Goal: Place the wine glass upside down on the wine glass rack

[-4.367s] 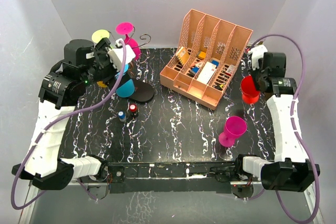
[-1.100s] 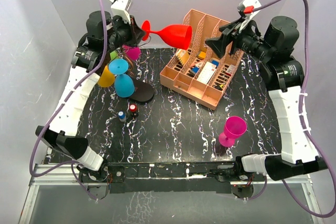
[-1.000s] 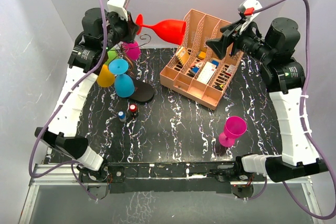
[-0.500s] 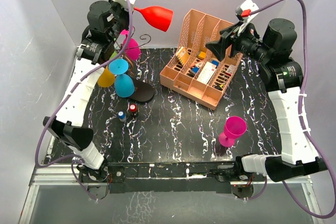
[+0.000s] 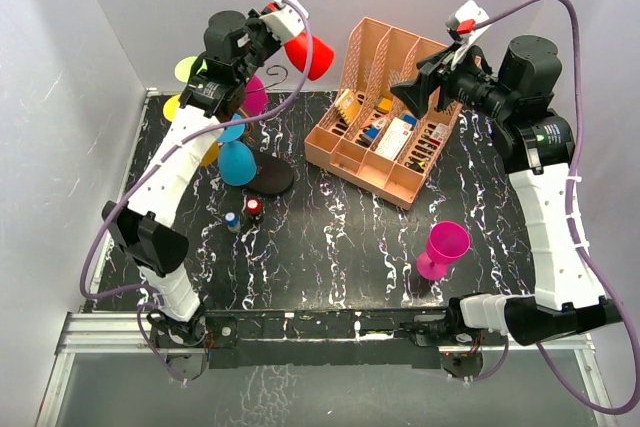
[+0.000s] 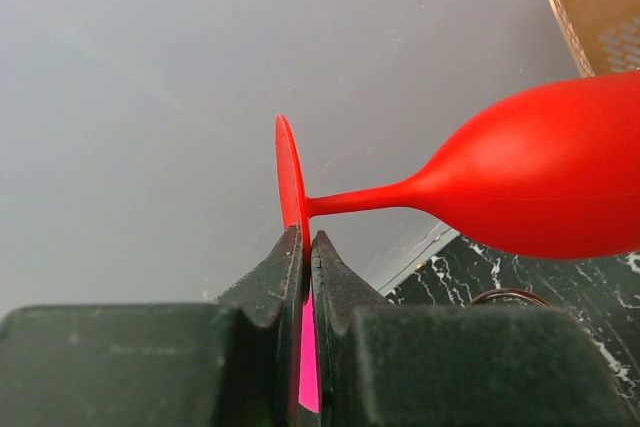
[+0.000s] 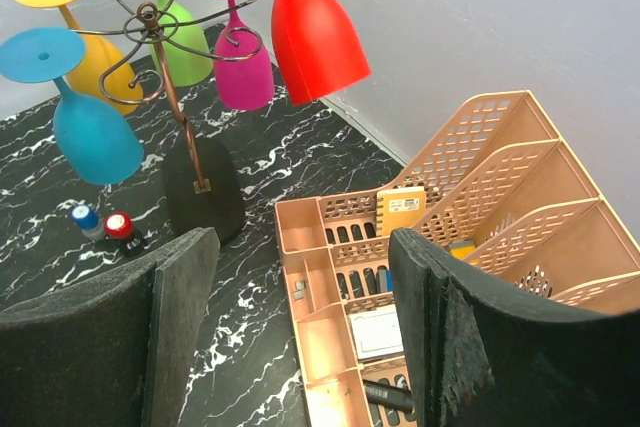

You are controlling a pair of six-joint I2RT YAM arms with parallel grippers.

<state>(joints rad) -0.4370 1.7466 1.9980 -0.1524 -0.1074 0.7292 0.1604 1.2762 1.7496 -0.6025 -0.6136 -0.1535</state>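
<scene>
A red wine glass [image 5: 307, 55] hangs high at the back left, bowl pointing down and right. My left gripper [image 5: 277, 31] is shut on the edge of its foot [image 6: 291, 182], with the stem and bowl [image 6: 540, 182] sticking out to the right. The glass [image 7: 311, 32] sits just right of the wine glass rack [image 7: 172, 87], a dark wire tree on a black oval base [image 5: 270, 178]. A blue [image 7: 92, 132], a yellow [image 7: 90, 52], a green [image 7: 182, 49] and a magenta glass [image 7: 241, 69] hang from its arms. My right gripper [image 7: 303, 247] is open and empty above the organiser.
A peach slotted organiser [image 5: 392, 112] holding small items stands at the back centre-right. A magenta glass [image 5: 441, 250] stands upright near the front right. Two small bottles [image 5: 243, 213] stand in front of the rack base. Grey walls close in the back and sides.
The left arm has taken the red glass from the right gripper and swung it bowl-down beside the rack's right side. The right gripper has risen and opened.
</scene>
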